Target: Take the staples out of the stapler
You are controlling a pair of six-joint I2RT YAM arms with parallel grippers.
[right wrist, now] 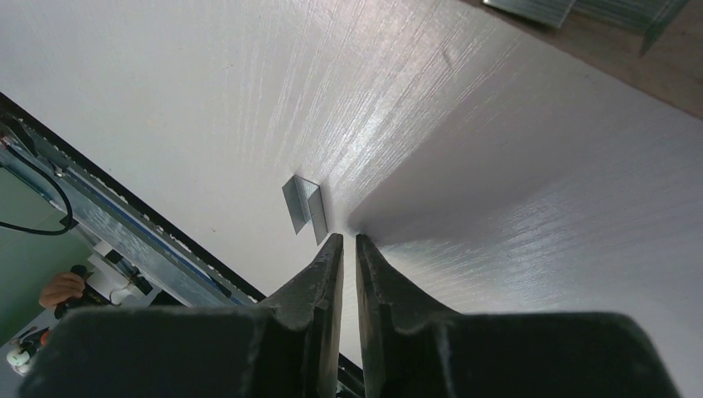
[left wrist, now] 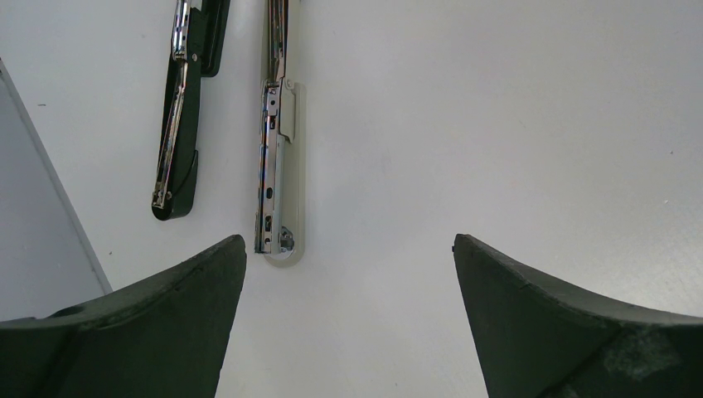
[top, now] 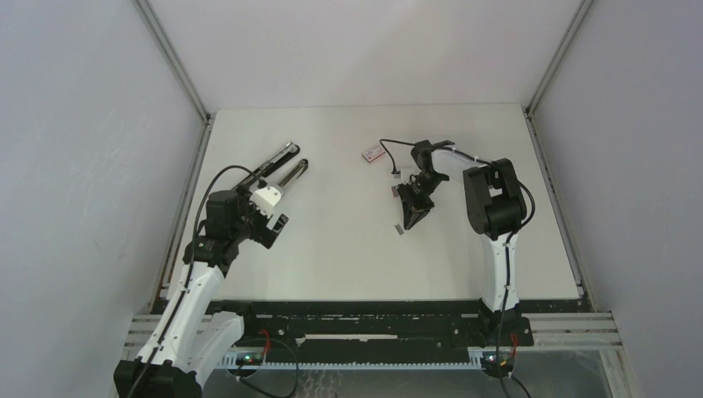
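Staples [right wrist: 305, 203] lay on table [top: 348, 265], right of centre, just past R gripper [right wrist: 348, 240] tips and a shade to one side, not btwn them. R fingers were pinched nearly together on nothing. R arm was far nearer. L gripper [left wrist: 348, 249], splayed wide and empty, hung just near of the opened stapler [left wrist: 278, 166], far-left.
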